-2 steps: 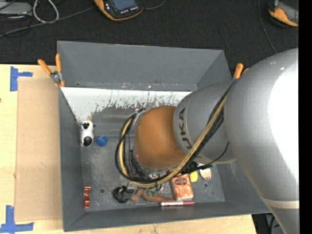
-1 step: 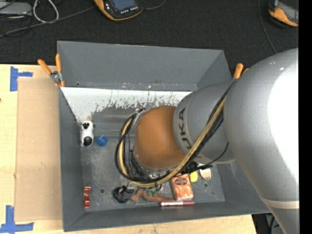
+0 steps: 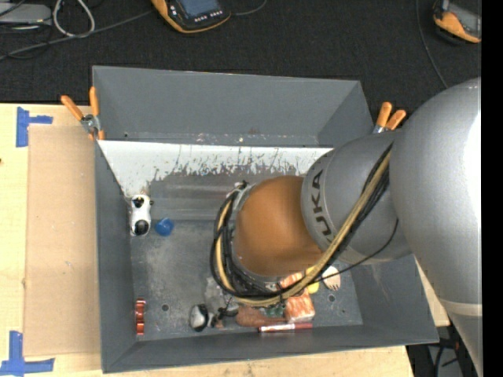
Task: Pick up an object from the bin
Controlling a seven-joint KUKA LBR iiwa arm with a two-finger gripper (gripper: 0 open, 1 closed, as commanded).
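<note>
1. Left in the grey bin (image 3: 110, 289): white-and-black toy (image 3: 140, 214) just beside a small blue piece (image 3: 163, 227); coppery block (image 3: 140, 315) at lower left.
2. Lower centre: heap with silver-black item (image 3: 199, 316), orange-red block (image 3: 300, 308), red stick (image 3: 284, 328).
3. Over that heap: orange cover (image 3: 267, 230); pincer underneath, open or closed cannot tell.

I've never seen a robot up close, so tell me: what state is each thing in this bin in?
White and black toy: lying loose by the left wall, apart from the arm.
Blue piece: loose on the floor, beside the toy.
Copper-coloured piece: lying near the front left corner.
Heap of small things: at the front wall, partly under the arm.
</note>
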